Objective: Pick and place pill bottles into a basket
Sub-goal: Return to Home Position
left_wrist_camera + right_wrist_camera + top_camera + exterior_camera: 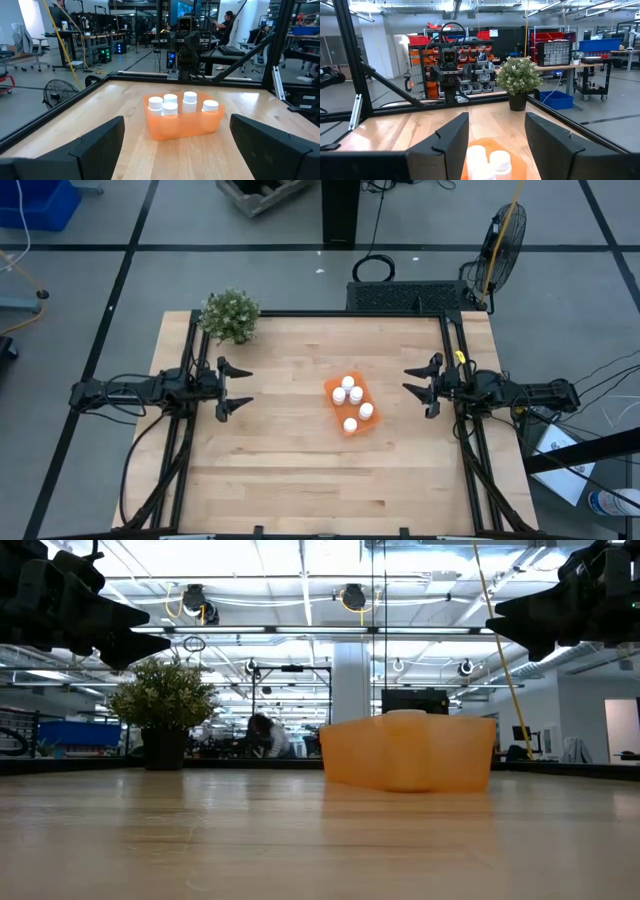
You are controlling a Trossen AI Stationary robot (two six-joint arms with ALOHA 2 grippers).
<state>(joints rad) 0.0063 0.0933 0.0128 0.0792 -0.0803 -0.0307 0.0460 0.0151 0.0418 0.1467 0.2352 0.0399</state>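
Observation:
The orange basket (351,407) sits on the table a little right of its middle; it also shows in the low view (408,752) and the left wrist view (183,121). Several white pill bottles (349,394) stand upright inside it, as the left wrist view (189,101) and right wrist view (487,160) show. My left gripper (236,388) is open and empty, raised above the table at the left. My right gripper (422,386) is open and empty, raised at the right, facing the basket.
A green potted plant (230,315) stands at the table's far left corner. A black frame rail (350,313) runs along the far edge. Bare wood lies between each gripper and the basket and along the near side.

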